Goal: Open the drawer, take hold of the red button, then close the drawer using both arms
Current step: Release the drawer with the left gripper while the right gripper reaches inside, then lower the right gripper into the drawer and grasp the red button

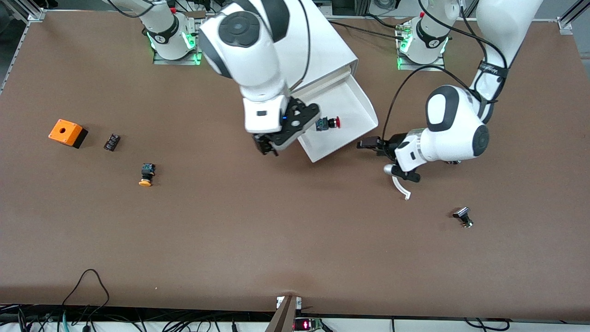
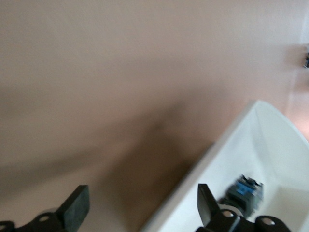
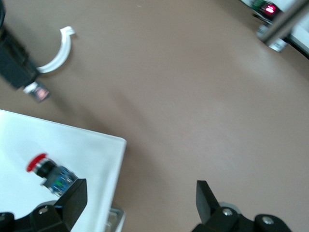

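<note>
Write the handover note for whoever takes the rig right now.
Left gripper: open, empty, low over the table beside the drawer's front corner.
Right gripper: open, empty, over the drawer's other front corner.
Drawer: pulled out of the cabinet.
Button: lying on its side in the drawer, ungrasped.
Done: drawer opened.
Left: grab the button, then close the drawer with both arms.
</note>
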